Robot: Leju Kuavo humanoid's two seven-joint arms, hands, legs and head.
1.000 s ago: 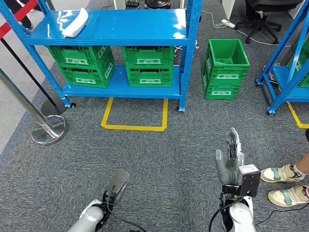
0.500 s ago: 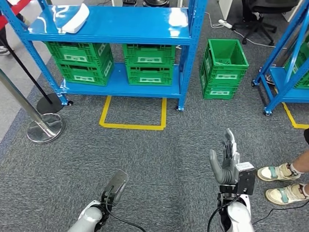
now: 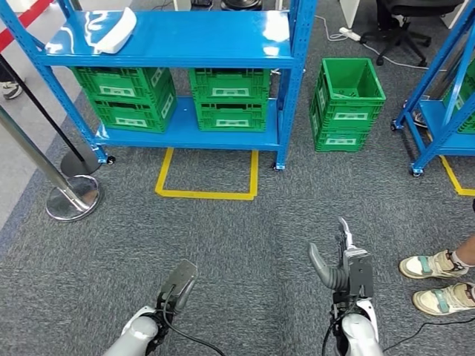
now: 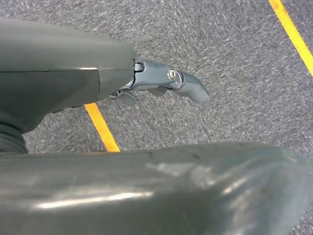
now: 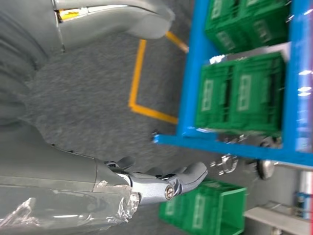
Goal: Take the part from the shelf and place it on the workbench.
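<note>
my right hand (image 3: 339,261) has turned since a moment ago: half a second back its palm faced up toward me with the fingers standing tall, and now it is rolled edge-on and a little lower, thumb jutting out to the side. its fingers are spread and it holds nothing; the right wrist view shows them loosely extended in the air over the carpet. my left hand (image 3: 178,285) sits as it did, low over the grey carpet, and the left wrist view shows a dark finger stretched out with nothing in it, so that hand is empty and loose too. the whole scene has slid slightly, so i judge my body is swaying as i walk, not the shelf moving. i read this as the approach step, with the grasp not yet begun.

farther out, the blue shelf (image 3: 179,37) stands well ahead of me, beyond the yellow floor marking (image 3: 206,195). the white part (image 3: 115,33) lies on the top level near its left end, well apart from both hands. its long axis runs diagonally, one end toward the shelf's front-left, the other toward the back-right.
</note>
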